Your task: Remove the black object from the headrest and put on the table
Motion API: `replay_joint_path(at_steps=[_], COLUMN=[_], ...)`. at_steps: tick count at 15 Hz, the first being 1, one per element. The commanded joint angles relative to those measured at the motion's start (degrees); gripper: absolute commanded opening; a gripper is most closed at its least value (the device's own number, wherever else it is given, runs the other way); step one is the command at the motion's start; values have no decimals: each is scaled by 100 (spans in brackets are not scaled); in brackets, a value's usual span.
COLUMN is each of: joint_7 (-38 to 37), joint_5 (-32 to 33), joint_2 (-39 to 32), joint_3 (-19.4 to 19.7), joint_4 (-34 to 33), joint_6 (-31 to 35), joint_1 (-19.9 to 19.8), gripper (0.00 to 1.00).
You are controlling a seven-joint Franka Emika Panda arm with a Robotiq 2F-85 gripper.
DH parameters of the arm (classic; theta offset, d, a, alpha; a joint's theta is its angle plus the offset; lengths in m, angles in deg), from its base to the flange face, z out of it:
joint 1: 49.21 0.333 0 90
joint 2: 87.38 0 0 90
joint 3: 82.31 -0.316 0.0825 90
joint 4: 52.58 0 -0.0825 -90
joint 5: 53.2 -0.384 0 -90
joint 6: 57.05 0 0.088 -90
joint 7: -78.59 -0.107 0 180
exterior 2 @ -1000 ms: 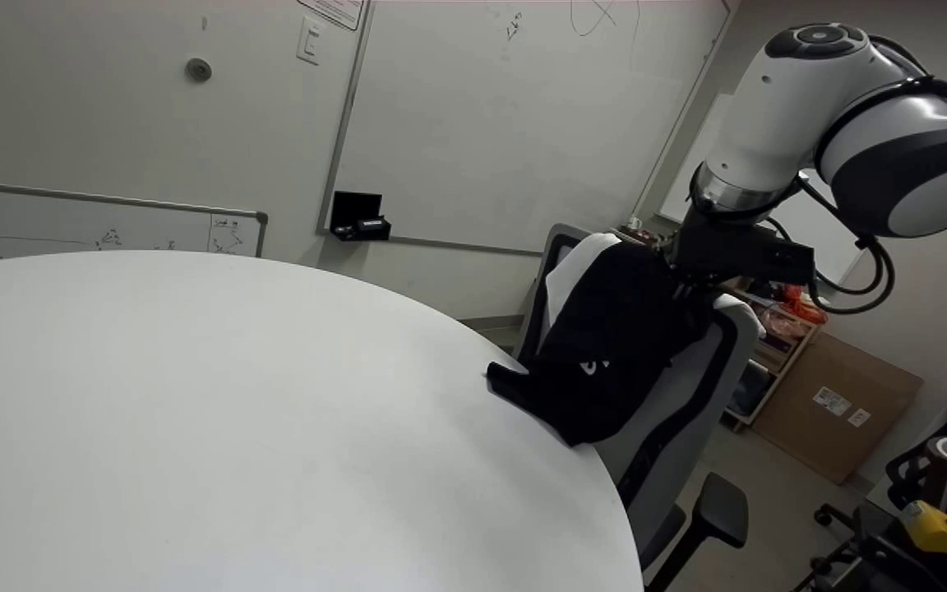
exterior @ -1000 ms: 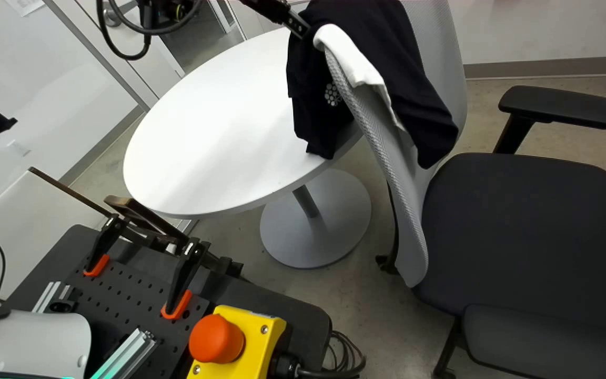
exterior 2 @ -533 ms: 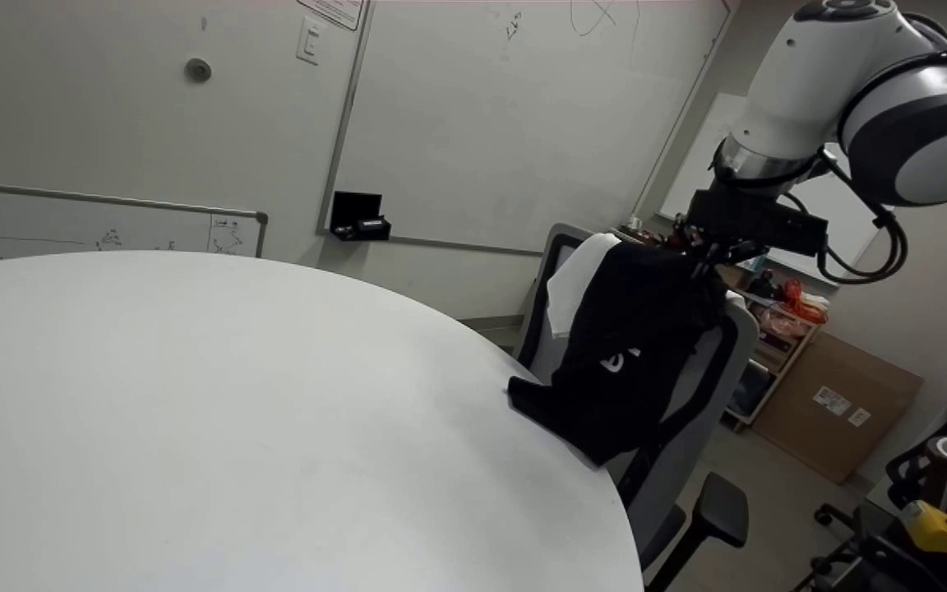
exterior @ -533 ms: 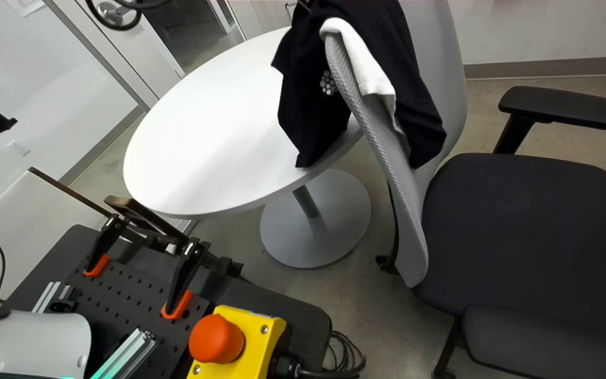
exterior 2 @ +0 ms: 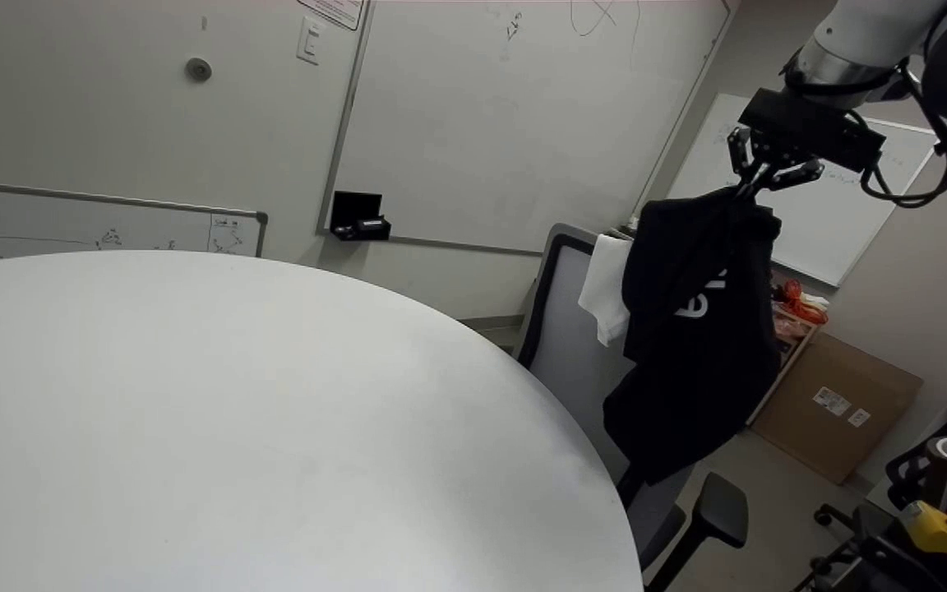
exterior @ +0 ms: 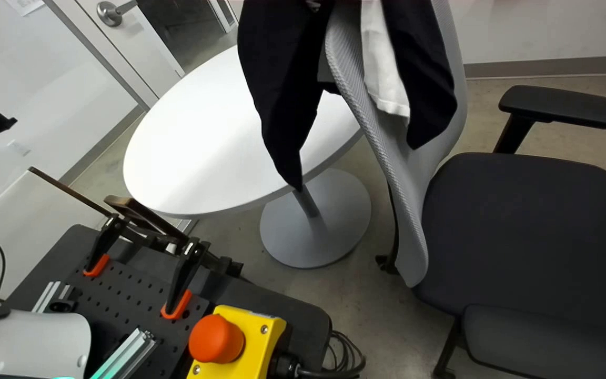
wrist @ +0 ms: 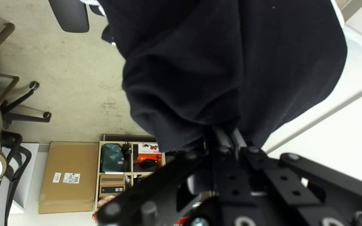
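While the round table (exterior 2: 276,427) spreads near left, the gripper (exterior 2: 746,191) at right has its jaws clenched on the black garment (exterior 2: 699,362), which hangs down 2 sides of the headrest (exterior 2: 565,275); far behind is a whiteboard (exterior 2: 506,123).

Soft glare on table (exterior: 192,152); end effector (wrist: 229,135) blurred in wrist view.
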Motion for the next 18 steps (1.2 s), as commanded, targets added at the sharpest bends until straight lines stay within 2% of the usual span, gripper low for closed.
replay_joint_path(at_steps=[1,9,15,18], joint_7=[102,149,446,790], joint_5=[-101,-155,-435,-833], joint_2=[239,395,879,1192], joint_3=[-77,-238,-522,-734], joint_4=[-52,-348,-922,-1125], joint_6=[66,57,41,4], joint_1=[-11,44,253,441], gripper=[1,1,1,1])
